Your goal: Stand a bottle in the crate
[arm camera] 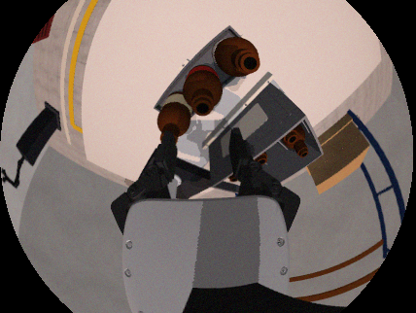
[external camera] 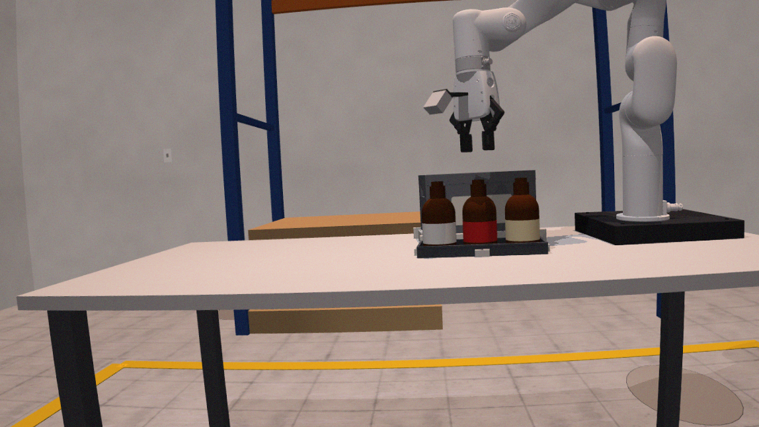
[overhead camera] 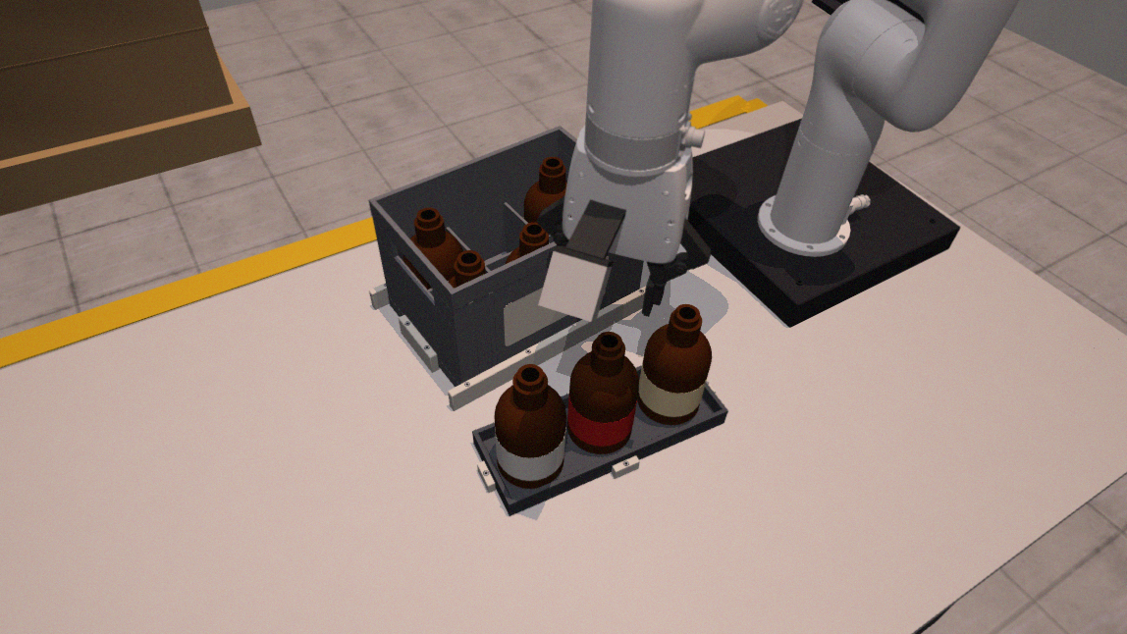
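Observation:
A dark grey crate (overhead camera: pixel 472 260) stands at the table's far side with several brown bottles in its cells; my arm hides its right part. In front of it a flat dark tray (overhead camera: pixel 599 457) holds three upright brown bottles: a white-labelled one (overhead camera: pixel 529 429), a red-labelled one (overhead camera: pixel 603 394) and a cream-labelled one (overhead camera: pixel 673 366). My gripper (external camera: pixel 476 142) is open and empty. It hangs high above the crate's front right edge, in line with the red bottle. In the wrist view the fingers frame the cream bottle (arm camera: pixel 175 118) and the crate's front wall (arm camera: pixel 271 123).
My black base plate (overhead camera: pixel 827 229) sits right of the crate. White brackets (overhead camera: pixel 488 378) fix the crate and the tray to the table. A blue rack (external camera: pixel 249 116) and a brown shelf (overhead camera: pixel 102 94) stand behind the table.

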